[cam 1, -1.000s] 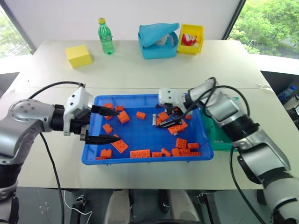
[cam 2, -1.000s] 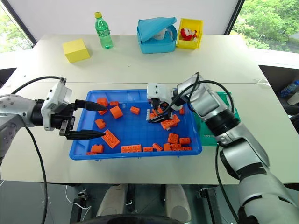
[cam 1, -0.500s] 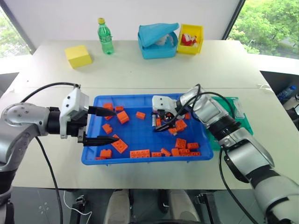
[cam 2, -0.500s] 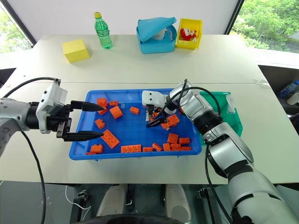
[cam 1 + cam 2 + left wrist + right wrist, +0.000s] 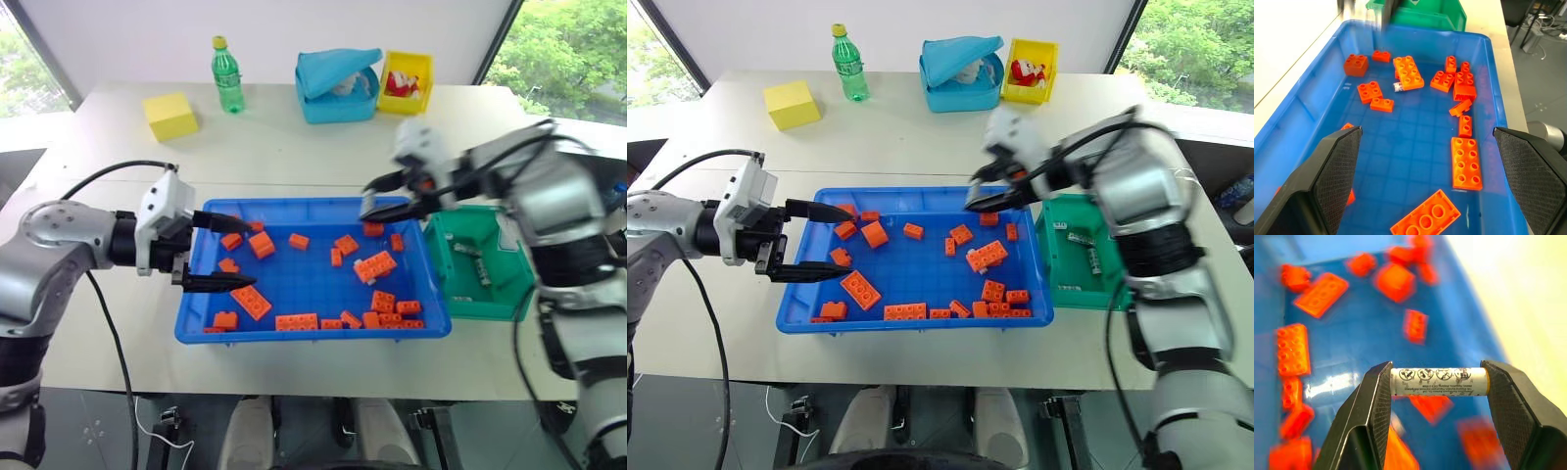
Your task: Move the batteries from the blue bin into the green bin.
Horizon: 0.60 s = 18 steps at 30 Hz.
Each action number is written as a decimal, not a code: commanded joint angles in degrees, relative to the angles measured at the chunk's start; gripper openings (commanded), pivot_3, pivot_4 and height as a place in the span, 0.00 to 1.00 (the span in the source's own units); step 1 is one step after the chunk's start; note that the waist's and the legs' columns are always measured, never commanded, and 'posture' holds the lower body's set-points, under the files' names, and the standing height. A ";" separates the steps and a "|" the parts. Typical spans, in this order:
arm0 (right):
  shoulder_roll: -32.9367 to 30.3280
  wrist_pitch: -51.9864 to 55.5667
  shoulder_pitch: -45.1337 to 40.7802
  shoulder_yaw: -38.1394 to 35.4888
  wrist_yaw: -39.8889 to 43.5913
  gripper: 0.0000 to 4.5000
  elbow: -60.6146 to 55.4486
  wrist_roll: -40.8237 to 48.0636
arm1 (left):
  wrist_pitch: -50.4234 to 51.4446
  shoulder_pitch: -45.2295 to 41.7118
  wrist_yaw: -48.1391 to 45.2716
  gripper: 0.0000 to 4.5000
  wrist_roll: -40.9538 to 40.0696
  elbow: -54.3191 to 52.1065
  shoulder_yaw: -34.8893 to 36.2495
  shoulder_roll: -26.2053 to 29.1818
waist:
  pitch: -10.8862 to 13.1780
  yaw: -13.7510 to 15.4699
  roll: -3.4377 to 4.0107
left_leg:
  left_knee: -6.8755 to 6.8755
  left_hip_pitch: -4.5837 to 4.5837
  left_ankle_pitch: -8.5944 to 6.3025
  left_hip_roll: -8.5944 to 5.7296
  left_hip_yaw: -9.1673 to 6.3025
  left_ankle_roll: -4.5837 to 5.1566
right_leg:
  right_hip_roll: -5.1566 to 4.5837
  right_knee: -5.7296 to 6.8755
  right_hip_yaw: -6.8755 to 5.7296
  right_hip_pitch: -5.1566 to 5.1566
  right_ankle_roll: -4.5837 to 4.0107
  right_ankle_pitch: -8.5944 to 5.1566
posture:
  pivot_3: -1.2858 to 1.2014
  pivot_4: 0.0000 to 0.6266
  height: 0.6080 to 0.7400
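My right gripper is shut on a silver battery, which lies crosswise between its fingers. It hangs above the far right corner of the blue bin, close to the green bin. About four batteries lie inside the green bin. In the left wrist view a small silver battery end peeks out beside an orange brick. My left gripper is open and holds nothing, low over the blue bin's left end.
Several orange bricks are scattered over the blue bin's floor. At the back of the table stand a green bottle, a yellow block, a light-blue lidded box and a yellow bin.
My right gripper closed on a battery among the bricks, then rose and swung right, away from the bin's middle toward the green bin. The left gripper stayed put.
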 commanded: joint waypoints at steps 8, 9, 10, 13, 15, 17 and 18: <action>-15.29 1.38 23.22 -14.94 -3.38 0.49 -8.31 4.87 | -4.50 -5.44 -3.81 1.00 2.96 4.92 -4.03 -3.63 | 0.00 -0.54 0.02 | 0.00 0.08 0.00 0.00 0.03 0.01 | 0.05 0.07 0.09 0.00 0.01 0.01 | 0.52 0.24 0.97; -15.17 2.41 23.83 -15.38 -4.21 0.60 -8.59 5.47 | -4.58 -5.78 -4.01 1.00 2.98 5.16 -4.23 -3.93 | 0.00 -0.86 0.02 | 0.01 0.09 0.00 0.01 0.03 0.01 | 0.05 0.08 0.10 0.00 0.01 0.01 | 0.52 0.24 0.97; -15.22 1.29 24.36 -14.94 -4.91 0.74 -8.57 5.11 | -4.72 -6.21 -4.22 1.00 3.10 5.44 -4.51 -4.29 | 0.00 -1.12 0.01 | 0.01 0.10 0.00 0.00 0.03 0.00 | 0.05 0.10 0.11 0.01 0.01 0.01 | 0.52 0.24 0.97; -15.61 -3.40 23.69 -12.12 -5.73 0.98 -7.63 3.33 | -4.93 -7.00 -4.54 1.00 3.46 5.90 -4.96 -5.09 | 0.00 -1.37 0.01 | 0.01 0.15 0.00 0.01 0.00 0.00 | 0.06 0.11 0.11 0.05 0.01 0.01 | 0.52 0.24 0.97; -15.01 -5.54 20.12 -9.69 -4.58 0.98 -6.84 3.62 | -4.66 -7.23 -4.50 1.00 3.40 5.85 -4.87 -5.46 | 0.00 -1.57 0.02 | 0.01 0.18 0.00 0.00 0.02 0.01 | 0.07 0.11 0.14 0.06 0.01 0.00 | 0.52 0.24 0.97; -14.02 -7.50 16.52 -7.31 -2.98 0.98 -6.40 4.29 | -4.33 -7.29 -4.39 1.00 3.17 5.67 -4.69 -5.65 | 0.01 -1.63 0.03 | 0.00 0.18 0.00 0.00 0.02 0.00 | 0.08 0.12 0.17 0.02 0.01 0.01 | 0.52 0.24 0.97; -12.91 -9.39 14.09 -5.26 -1.14 0.98 -6.57 4.66 | -4.04 -7.21 -4.18 1.00 2.96 5.34 -4.55 -5.71 | 0.01 -1.59 0.03 | 0.00 0.19 0.00 0.01 0.01 0.01 | 0.09 0.13 0.17 0.03 0.01 0.00 | 0.52 0.24 0.97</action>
